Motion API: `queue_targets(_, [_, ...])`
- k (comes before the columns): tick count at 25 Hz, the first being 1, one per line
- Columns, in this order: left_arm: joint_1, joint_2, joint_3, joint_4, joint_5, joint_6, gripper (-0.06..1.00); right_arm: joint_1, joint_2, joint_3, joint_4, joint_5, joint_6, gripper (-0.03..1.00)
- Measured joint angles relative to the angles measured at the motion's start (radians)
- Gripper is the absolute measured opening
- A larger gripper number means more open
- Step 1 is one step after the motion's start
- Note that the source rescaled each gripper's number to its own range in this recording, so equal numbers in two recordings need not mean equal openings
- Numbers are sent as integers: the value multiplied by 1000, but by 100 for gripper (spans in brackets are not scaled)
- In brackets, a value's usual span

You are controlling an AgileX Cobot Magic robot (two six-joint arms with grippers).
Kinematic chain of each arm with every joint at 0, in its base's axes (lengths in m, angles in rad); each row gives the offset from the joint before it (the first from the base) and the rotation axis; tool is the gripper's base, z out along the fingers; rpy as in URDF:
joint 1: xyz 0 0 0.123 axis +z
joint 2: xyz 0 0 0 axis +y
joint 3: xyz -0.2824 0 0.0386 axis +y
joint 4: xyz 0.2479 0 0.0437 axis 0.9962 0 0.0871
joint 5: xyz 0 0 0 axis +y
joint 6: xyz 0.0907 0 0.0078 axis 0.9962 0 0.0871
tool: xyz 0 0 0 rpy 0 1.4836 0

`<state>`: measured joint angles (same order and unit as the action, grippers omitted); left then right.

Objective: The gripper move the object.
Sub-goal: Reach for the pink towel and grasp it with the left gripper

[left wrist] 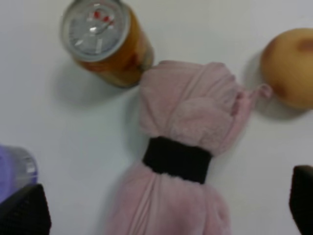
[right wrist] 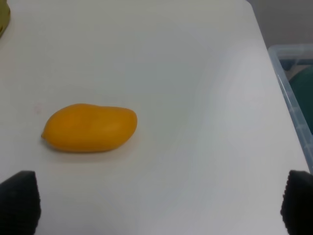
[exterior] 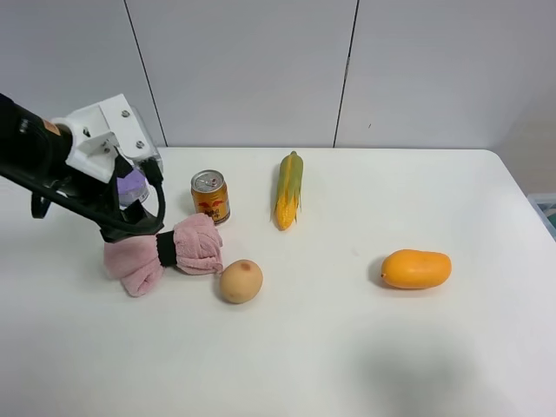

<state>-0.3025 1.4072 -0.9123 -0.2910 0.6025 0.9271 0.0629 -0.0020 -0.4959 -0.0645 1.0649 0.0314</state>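
As far as I can see, the left end effector (exterior: 130,228) is hovering right over the towel (exterior: 196,244) with its dark fingers (left wrist: 20,211) spread wide. There's one finger on each side of the bundle and neither touches the fluff, so it's got hold of nothing. The pink towel lies on the white worktop (exterior: 347,347) towards the left in the high view, pinched in the middle by a black band (exterior: 167,249) so it looks like a bow, and the arm covers part of its left half from that camera. One puffy end sits just beside the can (exterior: 209,196), which stands upright behind it, so close I can't tell if they touch. A round tan fruit (exterior: 241,281) rests just beside that same end, with a little pink corner reaching almost to it. Further right a corn cob (exterior: 288,189) lies near the can, and an orange mango (exterior: 416,268) sits well apart from everything else. Over there the right end effector (right wrist: 159,203) is also wide open and empty, with the mango ahead of its fingertips and a clear plastic bin (right wrist: 293,83) just past the worktop edge
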Motion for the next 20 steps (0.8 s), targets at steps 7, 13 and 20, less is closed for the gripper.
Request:
queue_targets(7, [-29,115,0,-6,-9,54,100,0,0,0,0,0,0,100])
queue_targets(13, [-29,217,0,-3,-80,81,100,0,0,0,0,0,0,100])
queue_targets(20, [-29,320,-1,-2,-168,104,100,0,0,0,0,0,0,100])
